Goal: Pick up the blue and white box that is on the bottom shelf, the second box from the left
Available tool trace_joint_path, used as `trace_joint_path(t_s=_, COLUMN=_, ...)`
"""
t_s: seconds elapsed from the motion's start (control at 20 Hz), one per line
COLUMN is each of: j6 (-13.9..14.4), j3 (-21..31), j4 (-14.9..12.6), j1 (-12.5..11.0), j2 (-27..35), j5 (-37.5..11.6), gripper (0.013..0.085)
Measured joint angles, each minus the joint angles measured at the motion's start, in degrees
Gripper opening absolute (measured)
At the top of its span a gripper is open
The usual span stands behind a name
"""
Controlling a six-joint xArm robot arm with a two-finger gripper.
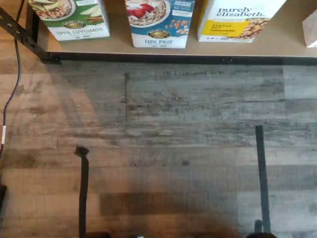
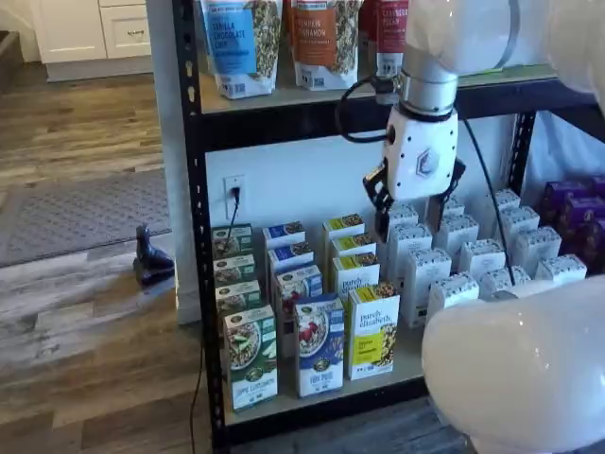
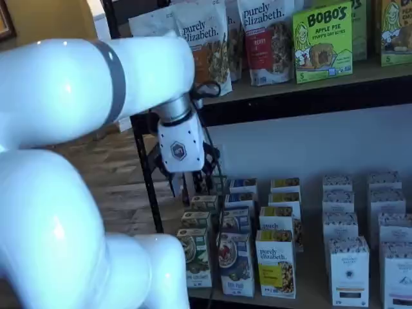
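The blue and white box [image 2: 319, 357] stands upright at the front of the bottom shelf [image 2: 408, 367], between a green-and-white carton and a yellow one. Both shelf views show it, here too [image 3: 236, 264], and the wrist view shows its lower part, labelled Flax Plus [image 1: 159, 22]. My gripper [image 2: 416, 210] hangs in front of the rack, well above the box and to its right. Its two black fingers stand apart with a plain gap and nothing between them. It also shows as a white body with spread fingers [image 3: 191, 183] above the carton rows.
A green-and-white carton [image 2: 250, 369] and a yellow carton [image 2: 373, 342] flank the box, with more rows behind. White cartons [image 2: 454, 288] fill the shelf's right. Granola bags [image 2: 321, 38] sit on the upper deck. The black rack post [image 2: 194, 236] stands left. Wood floor [image 1: 163, 148] lies before the shelf.
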Motion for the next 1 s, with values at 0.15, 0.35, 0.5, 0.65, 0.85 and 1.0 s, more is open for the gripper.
trace_joint_path(t_s=0.15, j6=0.8, j3=2.0, j4=-0.7, j1=0.5, j2=1.1, j5=-4.4, gripper=0.085)
trace_joint_path(t_s=0.35, j6=1.9, j3=3.9, j4=-1.8, j1=1.0, j2=3.5, j5=-9.6, gripper=0.085)
trace_joint_path(t_s=0.5, j6=2.5, j3=4.3, j4=-2.0, j1=1.5, j2=6.4, j5=-12.5, gripper=0.085)
trace_joint_path(t_s=0.65, j6=3.7, j3=4.9, j4=-2.3, j1=2.4, j2=9.8, j5=-16.6, gripper=0.085)
trace_joint_path(t_s=0.85, j6=5.8, j3=4.8, j4=-2.9, j1=4.1, j2=14.5, j5=-20.8, gripper=0.085)
trace_joint_path(t_s=1.0, j6=5.7, j3=5.0, j4=-1.5, j1=4.7, j2=17.5, j5=-24.3, gripper=0.085)
